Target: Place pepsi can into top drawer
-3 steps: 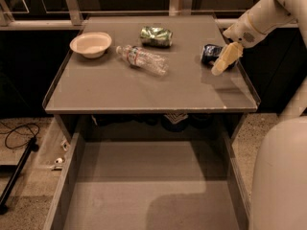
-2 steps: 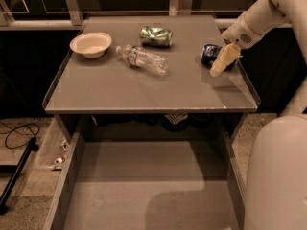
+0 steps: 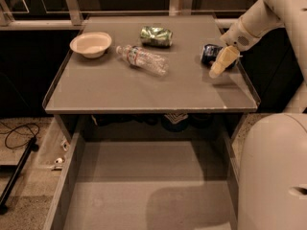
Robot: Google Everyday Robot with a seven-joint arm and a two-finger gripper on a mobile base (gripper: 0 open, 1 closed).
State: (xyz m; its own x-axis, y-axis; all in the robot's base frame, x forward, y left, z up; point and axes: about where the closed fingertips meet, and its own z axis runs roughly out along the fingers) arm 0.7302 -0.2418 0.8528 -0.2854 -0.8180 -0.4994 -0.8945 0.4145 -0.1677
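Grey table (image 3: pixel 144 92) carries, from left to right, a white bowl (image 3: pixel 90 44), a clear plastic bottle (image 3: pixel 142 60) lying on its side, a shiny green can (image 3: pixel 156 36), and the pepsi can (image 3: pixel 209 53) near the right edge. My pincer (image 3: pixel 221 63) sits right against the can's near right side, placed, I judge, to take it. I cannot tell whether it is wide or narrow. Below, the top drawer (image 3: pixel 63 188) stands open, ready to receive the can.

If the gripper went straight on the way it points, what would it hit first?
Probably the tabletop, right beside the pepsi can; the gripper angles down next to it, though depth is unclear.
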